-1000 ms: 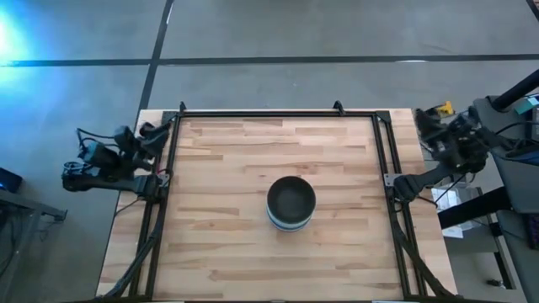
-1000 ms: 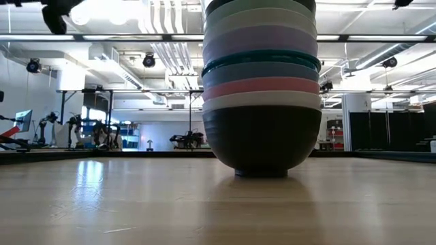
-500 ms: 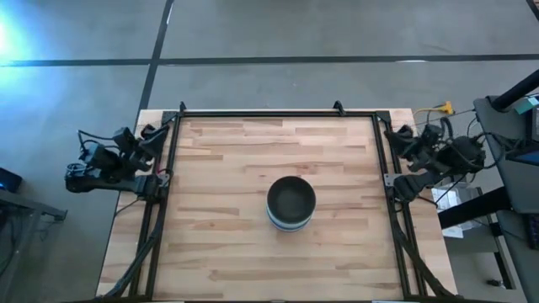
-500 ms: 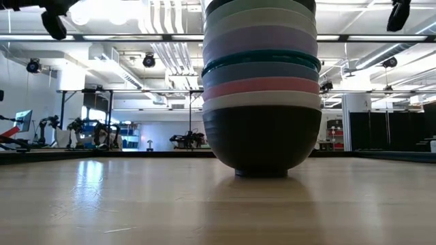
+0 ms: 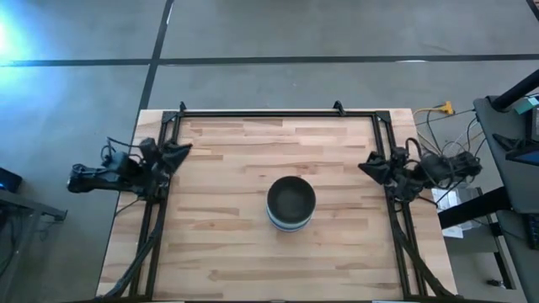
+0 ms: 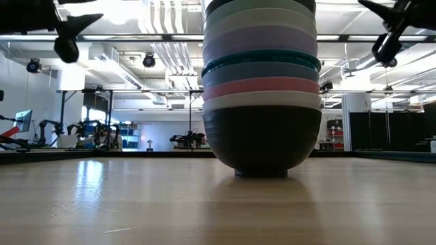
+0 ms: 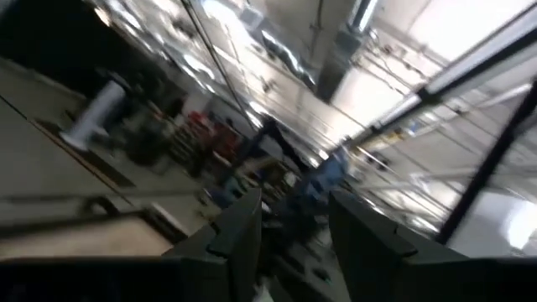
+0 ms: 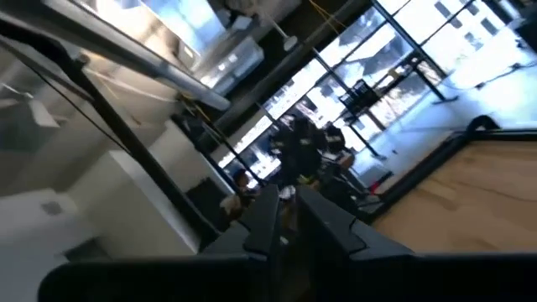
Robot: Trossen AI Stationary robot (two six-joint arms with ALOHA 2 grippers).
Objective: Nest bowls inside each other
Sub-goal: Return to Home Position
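Note:
The bowls stand nested in one stack in the middle of the table, with a black one on top. In the low view the stack rests on a black bowl's foot; above it come white, pink, blue, teal, lavender, white and pale green rims. My left gripper is partly shut and hovers over the table's left edge, far from the stack. My right gripper hovers over the right edge with a narrow gap between its fingers. Both also show high in the low view: left gripper, right gripper.
A black metal frame runs along the table's far edge and down both sides, and the arms reach in over it. Cables and equipment lie beyond the right edge. Bare wood surrounds the stack on all sides.
The right arm has swung in from the table's right edge. The left gripper has moved toward the right and the right gripper toward the left and the near edge; both now point inward and slightly up from over the side rails. The bowls have stayed still.

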